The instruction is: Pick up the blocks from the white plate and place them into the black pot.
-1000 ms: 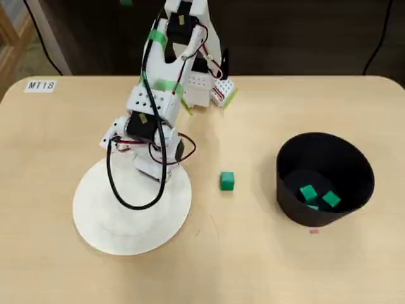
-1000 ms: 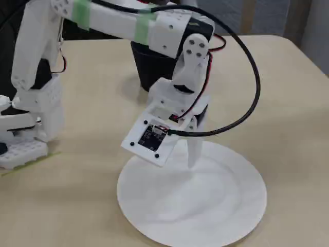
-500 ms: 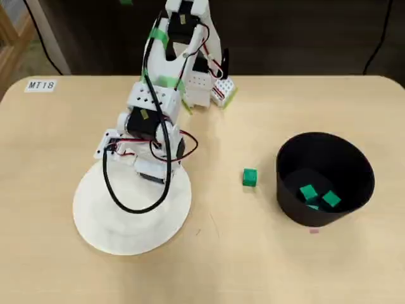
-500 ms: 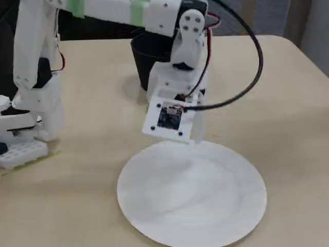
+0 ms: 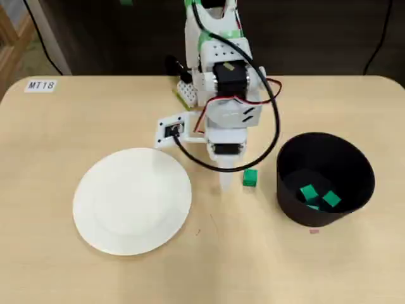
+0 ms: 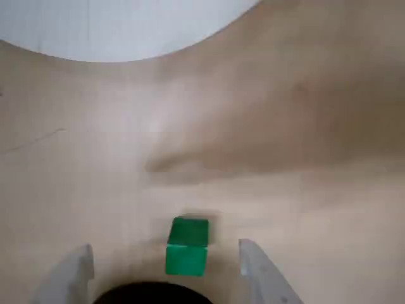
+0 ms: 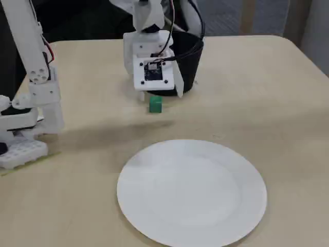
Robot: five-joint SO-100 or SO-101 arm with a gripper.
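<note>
The arm has swung off the plate (image 5: 131,201) toward the pot (image 5: 324,179); its gripper (image 6: 166,269), jaws spread, hovers over a stray block (image 6: 187,245) lying on the table. Likely light and rigid, it suits a pinch across opposite flat faces.

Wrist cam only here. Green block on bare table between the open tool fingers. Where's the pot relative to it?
Observer: In the overhead view the block lies on the table just left of the black pot, apart from its wall.
Operator: Anything inside the pot?
Observer: Two green blocks show clearly on its floor. A third may be partly hidden beside them.
Operator: Plate? I only get an edge of it.
Observer: The white plate holds no blocks in the overhead and fixed views.
</note>
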